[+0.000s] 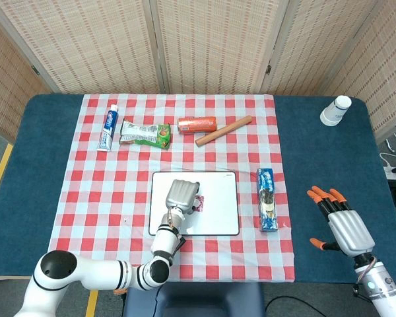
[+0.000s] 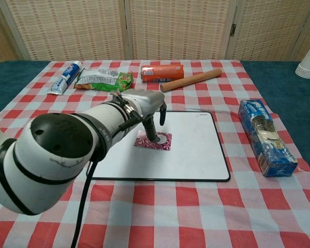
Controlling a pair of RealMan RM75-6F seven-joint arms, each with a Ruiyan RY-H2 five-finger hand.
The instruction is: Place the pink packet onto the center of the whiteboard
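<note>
Directly under the left hand [image 2: 147, 106], the pink packet [image 2: 153, 140] lies on the whiteboard [image 2: 196, 150].

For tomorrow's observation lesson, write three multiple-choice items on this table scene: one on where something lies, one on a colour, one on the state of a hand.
1. Where does the pink packet lie?
A. on the whiteboard
B. beside the toothpaste tube
C. on the blue carpet

2. What colour are the right hand's fingertips?
A. green
B. orange
C. white

3. How is the right hand?
A. gripping the paper cups
B. pressing the blue box
C. open, holding nothing

Answers:
1 A, the packet rests on the white surface, under the left hand.
2 B, the tips show orange.
3 C, its fingers are spread over the bare table.
</note>
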